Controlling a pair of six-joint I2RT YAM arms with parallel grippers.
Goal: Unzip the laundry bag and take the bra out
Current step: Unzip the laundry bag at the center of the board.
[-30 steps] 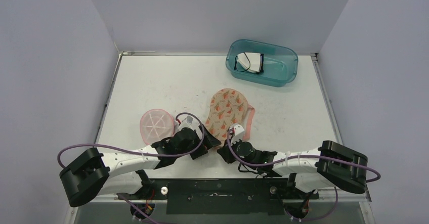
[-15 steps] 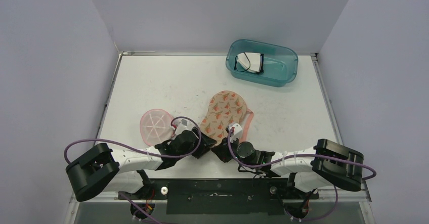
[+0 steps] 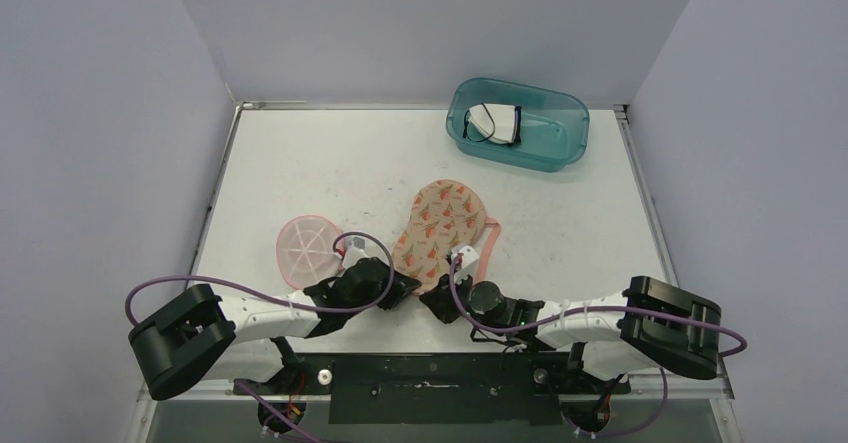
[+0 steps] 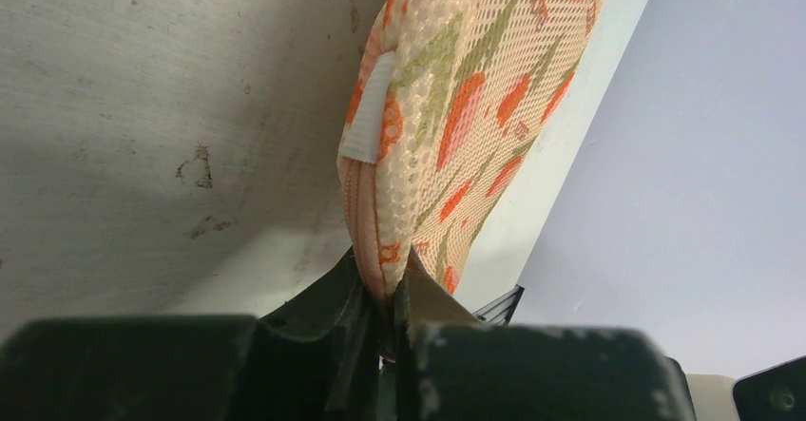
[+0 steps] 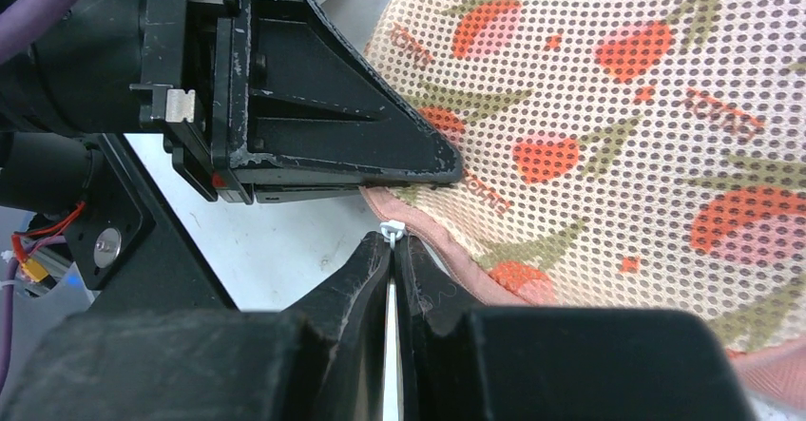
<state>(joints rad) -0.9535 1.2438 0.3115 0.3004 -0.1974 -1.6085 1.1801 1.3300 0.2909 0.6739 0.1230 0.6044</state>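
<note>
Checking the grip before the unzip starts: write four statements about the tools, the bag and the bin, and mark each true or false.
1. The left tool is shut on the edge of the laundry bag. True.
2. The right tool stands open above the bag. False: it is shut on a small white tab at the bag's edge.
3. The teal bin holds nothing. False: a white item with a black strap lies in it.
4. A pink mesh dome lies on the left arm's side of the bag. True.

Overhead view, two wrist close-ups sharing bag point(image 3: 440, 228)
</note>
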